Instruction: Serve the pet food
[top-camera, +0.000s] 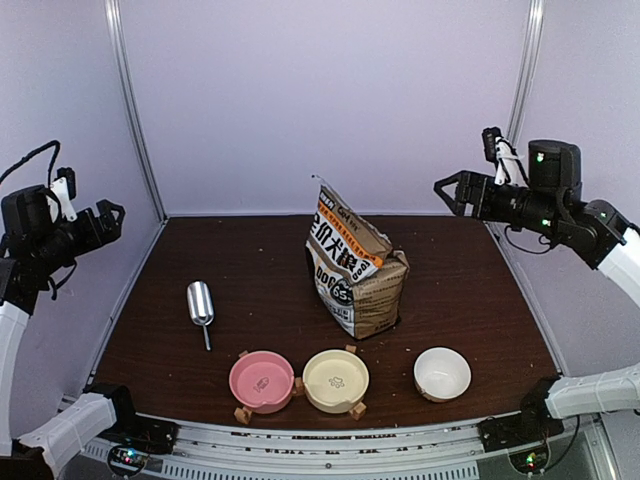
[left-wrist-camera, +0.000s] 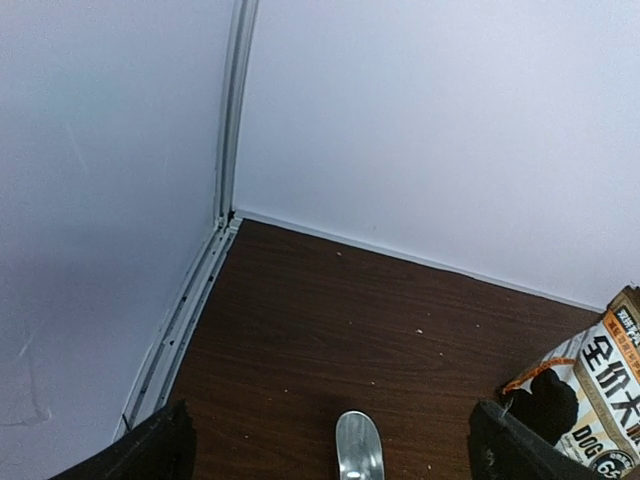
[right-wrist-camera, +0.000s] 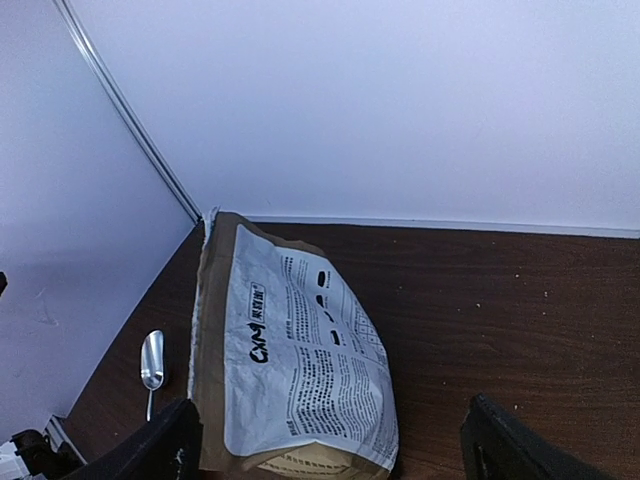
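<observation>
The left fingers (left-wrist-camera: 160, 448) and right fingers (right-wrist-camera: 165, 445) are raised at either side, spread wide and holding nothing. The pet food itself is out of sight. Only the kraft dog-food bag (top-camera: 355, 265) stands on the middle of the surface (top-camera: 250, 260), with a metal scoop (top-camera: 201, 303) lying to its left and a pink bowl (top-camera: 262, 380), yellow bowl (top-camera: 336, 380) and white bowl (top-camera: 442, 373) in a row along the near edge.

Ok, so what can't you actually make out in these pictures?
- The pet food: not seen in any view; the walls of the bag hide its inside.
- The scoop: left wrist view, handle cut off by the bottom edge.
- The bag: left wrist view, mostly cut off by the right edge; right wrist view, near end cut by the bottom edge.
- Emblems in the pink bowl and yellow bowl: top view, too small to make out.
</observation>
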